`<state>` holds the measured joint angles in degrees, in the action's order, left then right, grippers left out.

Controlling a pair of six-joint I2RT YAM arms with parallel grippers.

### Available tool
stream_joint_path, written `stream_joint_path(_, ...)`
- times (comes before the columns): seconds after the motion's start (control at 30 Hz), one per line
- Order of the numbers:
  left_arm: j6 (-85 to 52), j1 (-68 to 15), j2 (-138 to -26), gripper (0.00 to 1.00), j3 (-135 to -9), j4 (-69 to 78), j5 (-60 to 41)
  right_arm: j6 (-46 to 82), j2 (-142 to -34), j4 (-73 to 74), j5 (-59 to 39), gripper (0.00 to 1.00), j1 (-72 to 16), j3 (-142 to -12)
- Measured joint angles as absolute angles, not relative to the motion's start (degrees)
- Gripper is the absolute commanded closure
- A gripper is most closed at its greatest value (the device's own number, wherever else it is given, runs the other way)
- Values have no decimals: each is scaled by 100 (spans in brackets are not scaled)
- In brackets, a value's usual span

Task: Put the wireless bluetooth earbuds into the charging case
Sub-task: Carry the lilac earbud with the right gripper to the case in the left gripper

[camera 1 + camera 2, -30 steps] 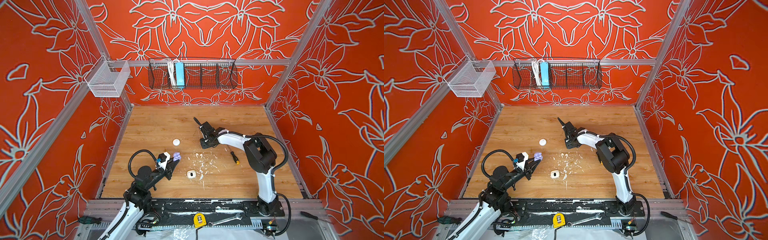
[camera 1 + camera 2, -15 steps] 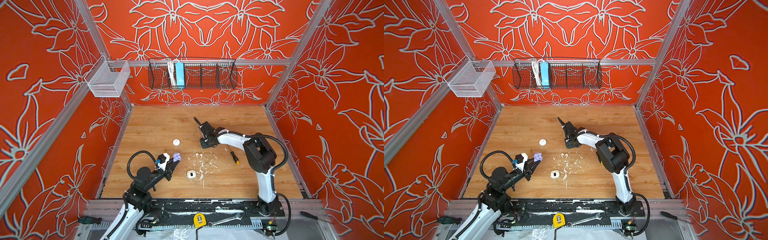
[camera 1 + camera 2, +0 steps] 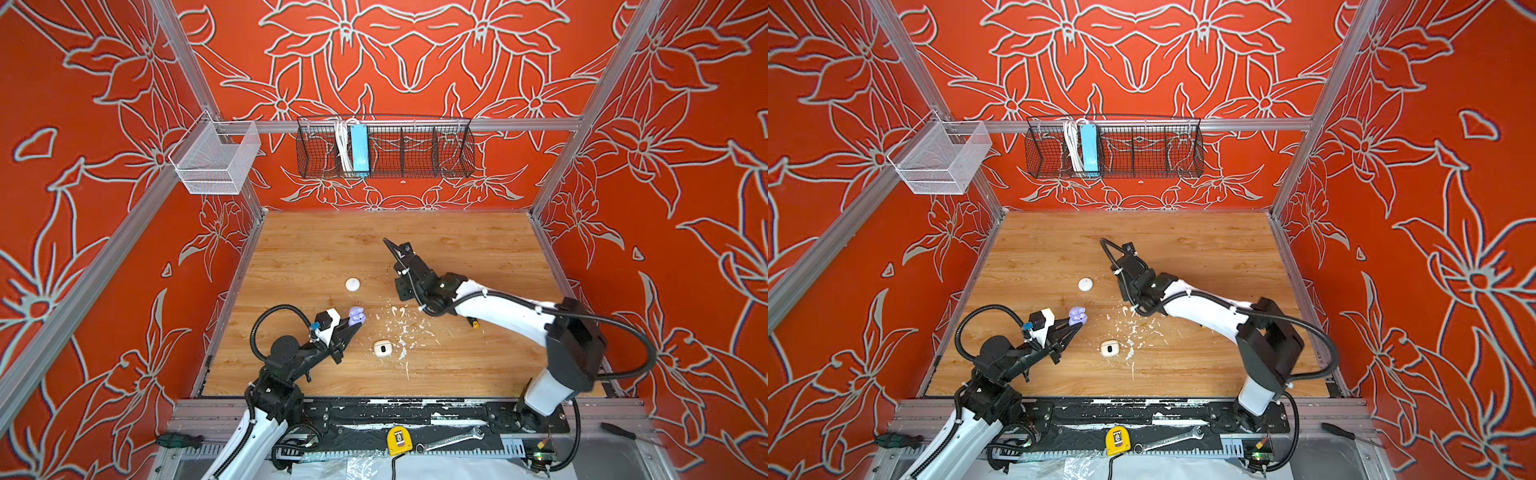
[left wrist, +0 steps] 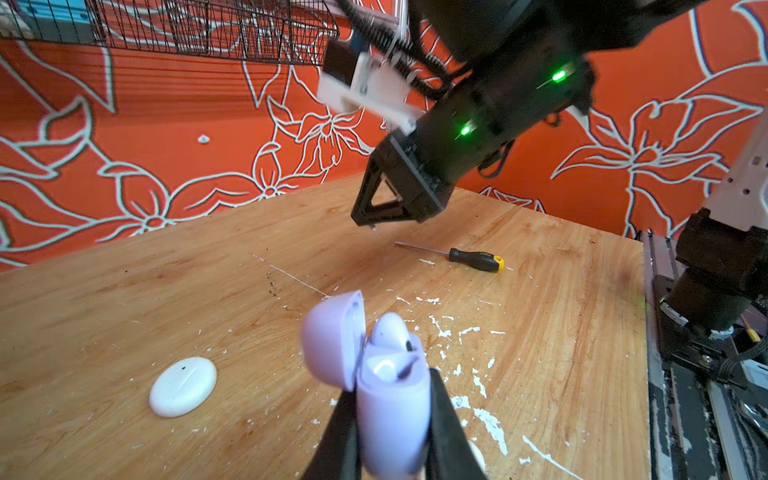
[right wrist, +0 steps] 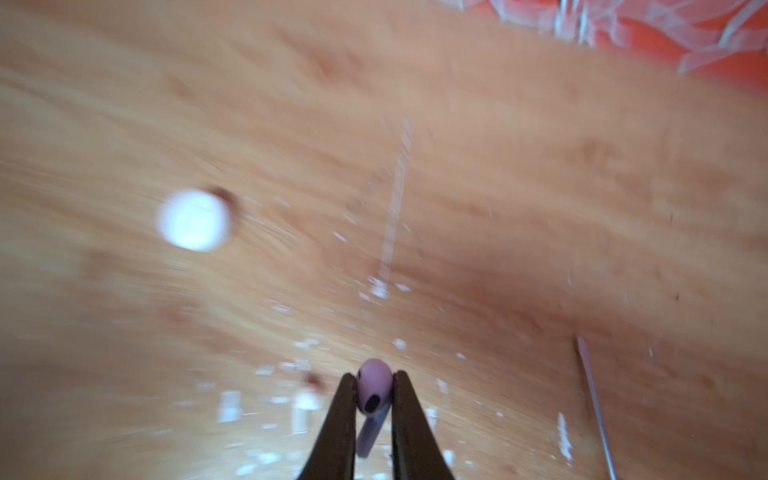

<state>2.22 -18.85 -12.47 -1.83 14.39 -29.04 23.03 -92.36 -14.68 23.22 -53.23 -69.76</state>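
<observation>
Right wrist view shows my right tool [image 5: 374,376] clamped on a small lavender stemmed plastic earbud [image 5: 373,388], its stem pointing back between the fingers, raised off the scuffed wooden counter [image 5: 498,208]. My left tool [image 4: 390,395] is closed on a lavender plastic charging case [image 4: 392,424], lid hinged open, with a second lavender earbud [image 4: 388,330] sitting inside. In both top views the two tools are well apart.
</observation>
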Motion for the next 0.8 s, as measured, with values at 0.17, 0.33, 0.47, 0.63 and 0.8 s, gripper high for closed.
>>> stream_joint_path(0.17, 386, -1885, -1527, 100, -423, 1629, -2873, 2241, -8545, -419, 3068, 89, -6396, -6720)
stream_joint_path(0.33, 484, -1885, -1831, 100, -792, 1824, -2858, 1903, -8385, 672, 3728, 89, -7240, -6344)
stream_joint_path(0.47, 495, -1885, -1931, 100, -947, 1962, -2860, 1660, -8259, 1632, 3940, 89, -7734, -5861)
stream_joint_path(0.63, 497, -1885, -1911, 100, -1011, 2062, -2860, 1446, -8256, 2447, 4056, 89, -7964, -5767)
stream_joint_path(0.8, 515, -1885, -1754, 100, -1020, 2034, -2860, 1406, -8246, 2976, 3942, 89, -7964, -5701)
